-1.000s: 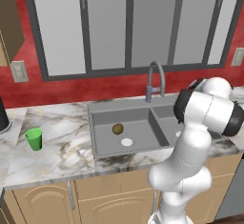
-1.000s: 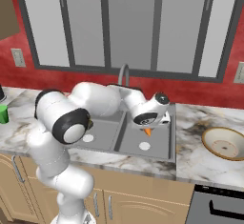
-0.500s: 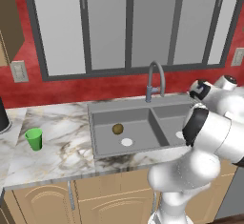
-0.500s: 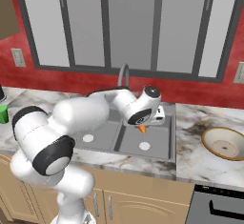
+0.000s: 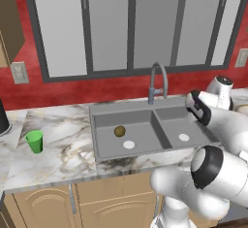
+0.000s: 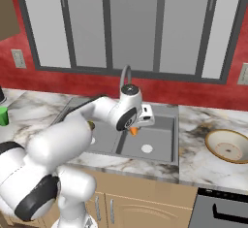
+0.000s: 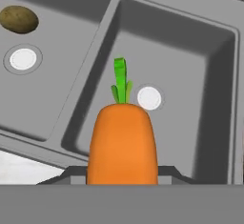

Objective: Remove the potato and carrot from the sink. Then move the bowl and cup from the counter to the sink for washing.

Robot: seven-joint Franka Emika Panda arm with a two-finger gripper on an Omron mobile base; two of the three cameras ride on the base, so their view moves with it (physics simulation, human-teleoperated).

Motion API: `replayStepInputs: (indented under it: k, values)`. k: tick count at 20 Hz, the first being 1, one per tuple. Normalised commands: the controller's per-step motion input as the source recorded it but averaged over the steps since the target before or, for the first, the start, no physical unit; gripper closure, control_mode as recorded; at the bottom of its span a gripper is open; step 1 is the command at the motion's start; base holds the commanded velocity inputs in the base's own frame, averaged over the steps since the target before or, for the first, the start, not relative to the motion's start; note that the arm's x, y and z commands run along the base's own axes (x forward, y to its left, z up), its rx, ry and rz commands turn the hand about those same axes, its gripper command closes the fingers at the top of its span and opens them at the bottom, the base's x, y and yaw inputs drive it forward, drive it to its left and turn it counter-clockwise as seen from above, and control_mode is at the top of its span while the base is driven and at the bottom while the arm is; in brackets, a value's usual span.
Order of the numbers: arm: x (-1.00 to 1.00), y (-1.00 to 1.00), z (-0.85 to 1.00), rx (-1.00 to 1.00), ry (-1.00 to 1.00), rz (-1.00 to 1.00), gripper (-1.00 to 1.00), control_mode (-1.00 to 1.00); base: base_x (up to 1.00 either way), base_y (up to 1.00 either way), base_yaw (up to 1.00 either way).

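My gripper is shut on the orange carrot and holds it in the air over the right basin of the grey sink. Seen from the hand, the carrot stands up between the fingers, its green top pointing at the right basin's white drain. The olive-brown potato lies in the left basin, near its drain; it is the potato in the left base view too. The green cup stands on the marble counter left of the sink. The tan bowl sits on the counter at the right.
The curved grey faucet rises behind the divider between the basins, close to my hand. A red wall with windows backs the counter. My bulky white arm stretches across the left basin and hides part of it.
The arm has swung its elbow down and toward the cameras. The carrot stays gripped above the right basin and has shifted slightly left in the right base view.
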Motion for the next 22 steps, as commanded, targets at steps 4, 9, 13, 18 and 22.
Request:
replayStepInputs:
  k: [4,9,13,18,22]
  values:
    - [-0.33,0.47,0.16,-0.13,0.0,-0.02,1.0,-1.0,0.0,0.0,0.0]
    - [-0.33,0.49,0.18,-0.07,0.0,-0.03,1.0,-1.0,0.0,0.0,0.0]
    - [-0.32,0.51,0.19,-0.01,0.0,-0.04,1.0,-1.0,0.0,0.0,0.0]
    - [-0.25,0.55,0.21,0.0,0.0,-0.05,1.0,-1.0,0.0,0.0,0.0]
    - [-0.17,0.58,0.23,0.0,0.0,-0.02,1.0,-1.0,0.0,0.0,0.0]
